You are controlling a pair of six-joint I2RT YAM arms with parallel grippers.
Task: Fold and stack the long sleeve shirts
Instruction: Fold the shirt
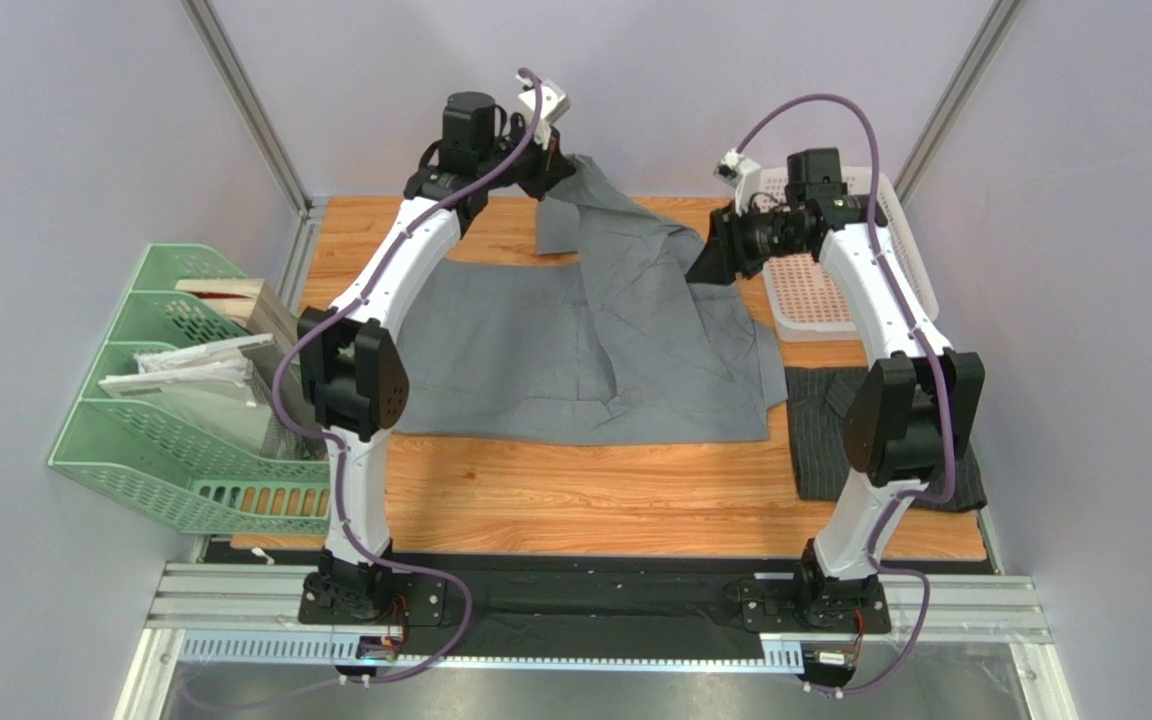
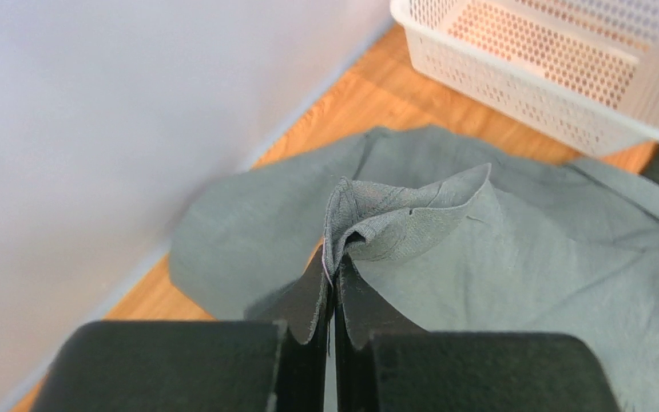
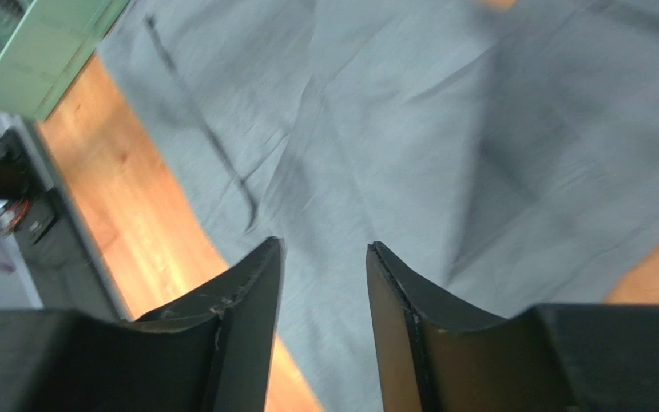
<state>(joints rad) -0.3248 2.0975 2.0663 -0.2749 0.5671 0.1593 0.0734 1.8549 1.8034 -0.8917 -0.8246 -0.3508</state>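
The mid-grey long sleeve shirt (image 1: 582,353) lies spread across the wooden table, with its far part pulled up into a peak. My left gripper (image 1: 549,165) sits at the back of the table, shut on a pinched fold of that grey cloth (image 2: 393,215); its fingertips (image 2: 336,262) meet on the fabric. Hovering over the shirt's right side is my right gripper (image 1: 705,258), open with nothing between its fingers (image 3: 323,249) and grey cloth (image 3: 393,129) below. The dark charcoal shirt (image 1: 823,428) lies flat at the table's right edge, partly hidden by the right arm.
A white mesh basket (image 1: 815,293) stands at the back right, beside the lifted cloth (image 2: 565,77). A green mesh file rack (image 1: 162,390) with papers stands on the table's left end. Grey walls close in the back and sides.
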